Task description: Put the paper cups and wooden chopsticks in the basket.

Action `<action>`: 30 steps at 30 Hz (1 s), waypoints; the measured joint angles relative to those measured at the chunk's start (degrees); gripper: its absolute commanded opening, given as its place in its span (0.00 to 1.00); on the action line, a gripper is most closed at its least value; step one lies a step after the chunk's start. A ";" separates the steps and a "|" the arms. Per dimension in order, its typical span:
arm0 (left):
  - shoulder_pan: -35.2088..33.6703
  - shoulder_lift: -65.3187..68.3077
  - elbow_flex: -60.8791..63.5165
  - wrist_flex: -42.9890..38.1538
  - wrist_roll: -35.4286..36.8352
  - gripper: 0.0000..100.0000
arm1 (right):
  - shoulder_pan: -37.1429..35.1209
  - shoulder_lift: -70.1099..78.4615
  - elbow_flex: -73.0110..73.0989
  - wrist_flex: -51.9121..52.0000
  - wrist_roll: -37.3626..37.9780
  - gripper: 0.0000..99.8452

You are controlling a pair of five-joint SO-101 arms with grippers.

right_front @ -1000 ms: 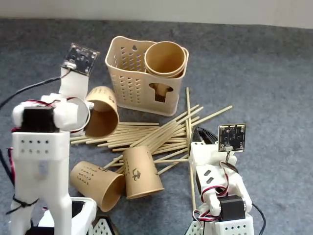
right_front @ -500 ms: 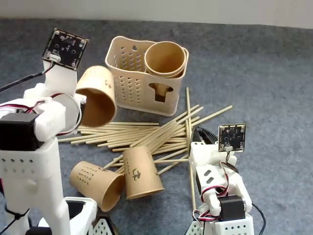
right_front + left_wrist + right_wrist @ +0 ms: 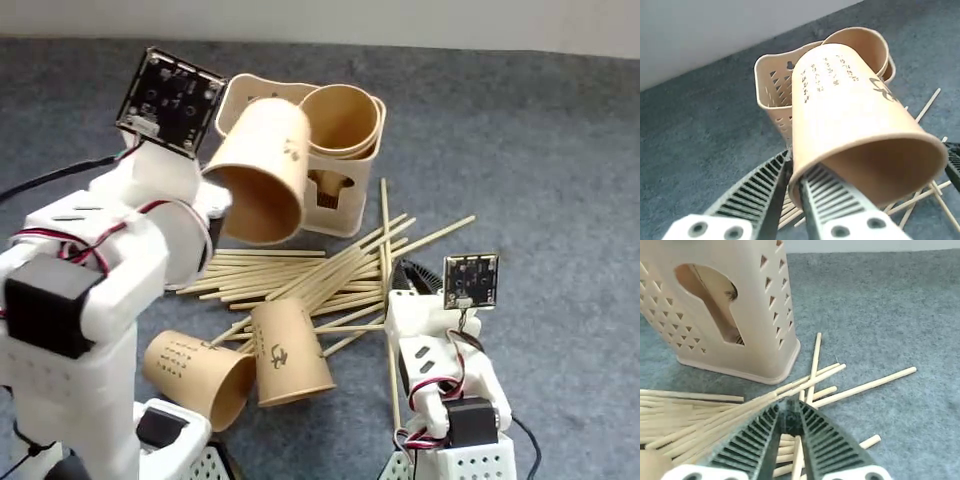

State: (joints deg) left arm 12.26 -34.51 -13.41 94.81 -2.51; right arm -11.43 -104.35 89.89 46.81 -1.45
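My left gripper [image 3: 791, 172] is clamped on the rim of a paper cup [image 3: 855, 125], one finger inside the mouth and one outside. The cup is held in the air and tilted, with its open mouth facing back toward me and its closed bottom pointing at the basket [image 3: 771, 85]. In the high view, this paper cup [image 3: 262, 170] overlaps the end of the basket [image 3: 345, 215] opposite the nested cups [image 3: 340, 118]. Those already stand upright inside.

In front of the basket, the chopsticks [image 3: 300, 270] lie fanned out on the grey table [image 3: 550, 150]. One long stick runs straight out from beside the basket's right end. My right gripper [image 3: 789, 407] sits low over the edge of that pile farthest from the held cup, with its tips aimed at the basket. Its jaws are drawn almost together. A chopstick shows in the narrow slit between them, but I cannot tell whether they pinch it. Beyond the pile from the basket, two loose cups [image 3: 195, 375] lie on their sides, touching each other.
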 measured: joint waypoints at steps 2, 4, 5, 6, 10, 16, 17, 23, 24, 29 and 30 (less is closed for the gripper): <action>1.32 0.97 -0.18 -1.58 1.23 0.01 | 0.00 0.09 0.35 -0.18 1.14 0.01; 2.55 3.52 -0.62 -2.81 2.29 0.01 | 0.00 0.09 0.35 -0.18 1.49 0.01; 3.08 4.92 -0.62 -3.52 2.64 0.01 | 0.00 0.09 0.35 -0.18 1.58 0.01; 3.78 6.59 -0.62 -4.22 2.81 0.01 | 0.00 0.09 0.35 -0.18 1.58 0.01; 4.75 12.04 -0.53 -7.47 4.75 0.01 | 0.00 0.09 0.35 -0.18 1.58 0.01; 4.57 15.21 -0.53 -11.96 5.10 0.01 | 0.00 0.09 0.35 -0.18 1.93 0.01; 4.57 15.47 -0.53 -12.40 5.10 0.01 | 0.00 0.09 0.35 -0.18 1.93 0.01; 4.57 17.41 -0.53 -13.89 5.10 0.08 | 0.00 0.09 0.35 -0.18 1.93 0.01; 4.66 17.67 -0.53 -14.07 5.01 0.11 | 0.00 0.09 0.35 -0.18 1.93 0.01; 4.57 18.46 -0.53 -15.65 4.75 0.20 | 0.00 0.09 0.35 -0.18 1.93 0.01; 4.66 18.46 -0.53 -16.18 4.75 0.20 | 0.00 0.09 0.35 -0.18 1.93 0.01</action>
State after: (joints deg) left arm 16.92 -16.04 -13.93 78.64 2.24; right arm -11.43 -104.26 90.24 46.64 0.48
